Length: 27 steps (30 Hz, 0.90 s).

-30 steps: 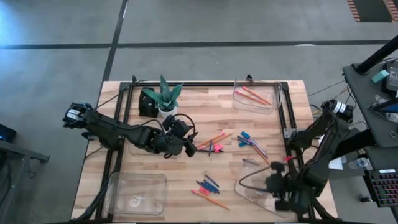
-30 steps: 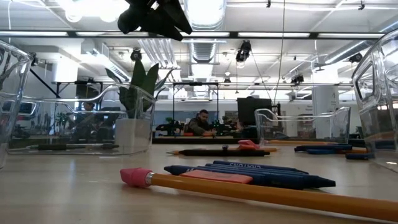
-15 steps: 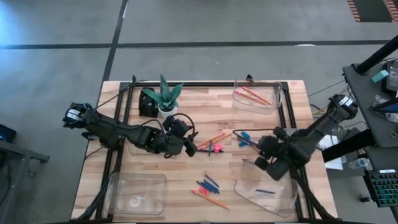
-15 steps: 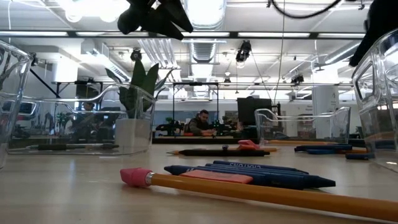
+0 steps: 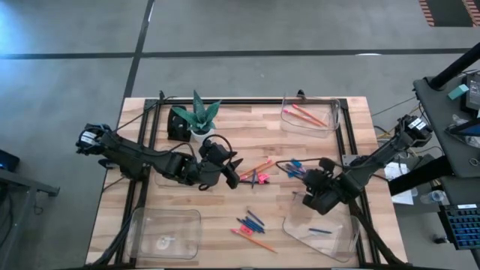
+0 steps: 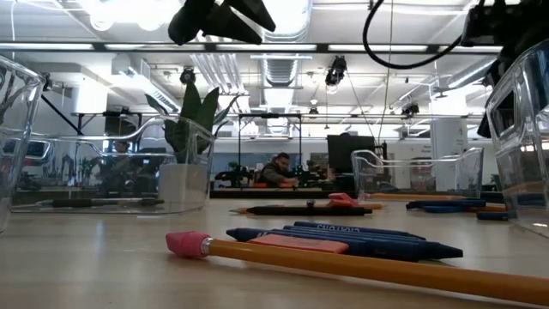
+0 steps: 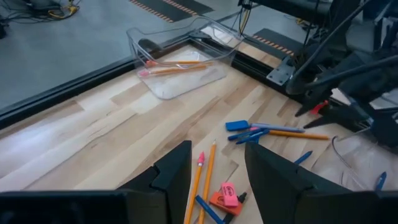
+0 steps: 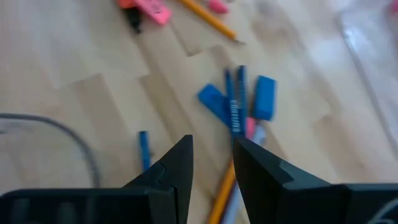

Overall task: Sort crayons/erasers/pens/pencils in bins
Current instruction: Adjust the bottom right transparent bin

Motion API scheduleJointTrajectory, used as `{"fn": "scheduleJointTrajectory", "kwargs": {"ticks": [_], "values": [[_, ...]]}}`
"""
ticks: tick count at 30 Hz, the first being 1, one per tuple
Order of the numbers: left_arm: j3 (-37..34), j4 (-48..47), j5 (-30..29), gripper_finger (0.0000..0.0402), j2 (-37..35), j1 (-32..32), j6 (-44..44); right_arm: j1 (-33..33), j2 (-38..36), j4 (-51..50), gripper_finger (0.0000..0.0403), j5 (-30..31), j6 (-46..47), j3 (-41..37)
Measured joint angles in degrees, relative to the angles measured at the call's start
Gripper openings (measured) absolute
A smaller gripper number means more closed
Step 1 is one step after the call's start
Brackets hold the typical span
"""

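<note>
open left claw [image 7: 216, 180] above two pencils [image 7: 202, 180] and pink eraser [image 7: 225, 198].

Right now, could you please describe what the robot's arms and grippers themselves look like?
Both arms are dark, jointed links. The left gripper and right gripper each end in two flat, black, wedge-shaped fingers. Black cables loop beside each wrist, and each arm has a white-marked joint at its outer end.

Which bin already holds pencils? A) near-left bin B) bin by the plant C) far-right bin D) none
C: the far-right bin holds two pencils lying inside it, also seen in the left wrist view; the near-left bin shows no pencils.
</note>
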Motion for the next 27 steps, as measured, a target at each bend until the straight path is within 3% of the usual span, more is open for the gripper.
{"fn": "scheduleJointTrajectory", "kwargs": {"ticks": [9,18,27], "values": [[0.0,0.0,0.6,0.0137,0.0,0.0,0.0,0.2,0.3,11.8,0.0105,-8.5,-7.8,0.0],[0.0,-0.2,5.3,0.0137,0.0,0.0,0.0,0.7,0.3,18.2,0.0105,-16.7,-14.6,0.0],[0.0,-0.6,5.2,0.0137,0.0,0.0,3.5,-1.9,-5.1,16.7,0.0105,-14.7,-17.0,0.0]]}}
